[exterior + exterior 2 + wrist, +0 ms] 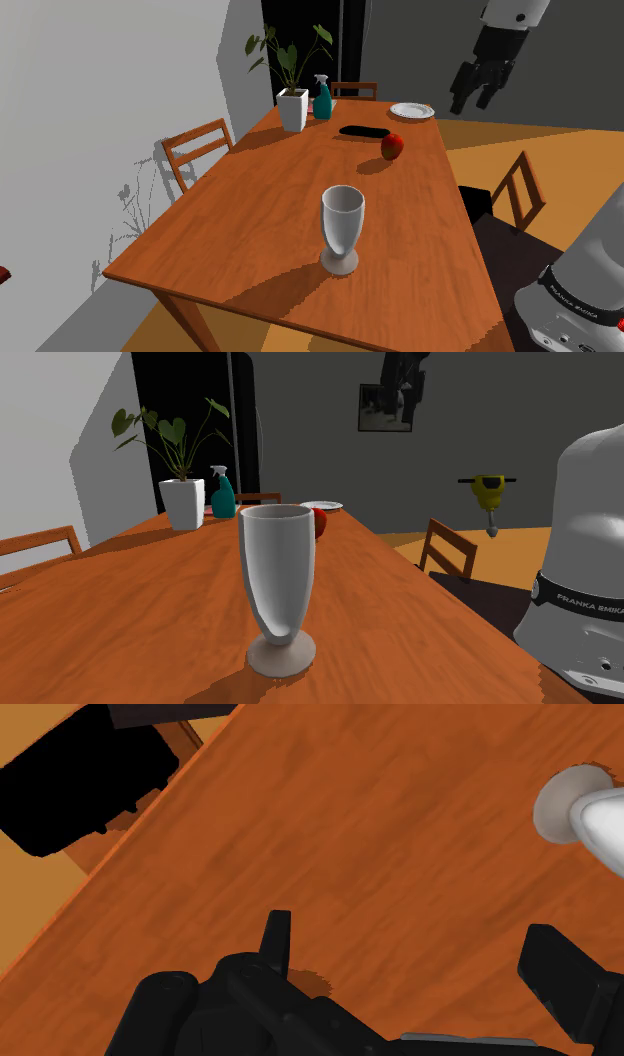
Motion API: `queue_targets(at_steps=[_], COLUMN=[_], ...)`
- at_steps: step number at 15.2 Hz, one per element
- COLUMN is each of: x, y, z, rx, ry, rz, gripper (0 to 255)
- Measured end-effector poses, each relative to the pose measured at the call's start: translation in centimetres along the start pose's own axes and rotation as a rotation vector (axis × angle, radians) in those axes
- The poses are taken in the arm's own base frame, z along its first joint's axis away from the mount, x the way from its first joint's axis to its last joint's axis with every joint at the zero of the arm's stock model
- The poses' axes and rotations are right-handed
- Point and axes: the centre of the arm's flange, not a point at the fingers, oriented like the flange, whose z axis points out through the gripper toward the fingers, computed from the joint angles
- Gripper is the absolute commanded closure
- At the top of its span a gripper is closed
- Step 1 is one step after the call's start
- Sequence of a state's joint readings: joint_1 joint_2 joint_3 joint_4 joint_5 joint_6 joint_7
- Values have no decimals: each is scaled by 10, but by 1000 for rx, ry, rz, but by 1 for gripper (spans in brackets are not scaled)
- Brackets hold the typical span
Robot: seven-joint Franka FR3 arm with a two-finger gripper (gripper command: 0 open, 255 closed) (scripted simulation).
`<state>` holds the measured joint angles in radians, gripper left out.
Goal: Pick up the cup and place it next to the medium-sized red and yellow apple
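The white footed cup (342, 232) stands upright near the table's (240, 210) near edge, untouched, while the jaws hang open high above, well apart from it. Farther back sits the red apple (392, 147). Tall on a narrow foot, the cup could topple if the jaws clip its rim on the descent.

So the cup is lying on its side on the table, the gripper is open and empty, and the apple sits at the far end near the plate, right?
No: the cup stands upright on its foot, as the shoulder view shows. The rest holds: gripper open and empty, apple at the table's far end near the plate.
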<state>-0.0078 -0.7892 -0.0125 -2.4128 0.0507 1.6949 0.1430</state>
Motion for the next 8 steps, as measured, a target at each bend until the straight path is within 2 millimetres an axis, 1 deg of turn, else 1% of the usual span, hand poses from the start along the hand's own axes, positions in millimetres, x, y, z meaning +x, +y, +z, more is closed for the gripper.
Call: queue_targets(at_steps=[1,2,5,8], x=[0,0,2,6], y=[0,-6,-37,-73], z=[0,3,19,38], rx=[0,-1,-8,-16], ry=[0,0,1,2], rz=[0,-2,-15,-30], gripper=[0,0,0,0])
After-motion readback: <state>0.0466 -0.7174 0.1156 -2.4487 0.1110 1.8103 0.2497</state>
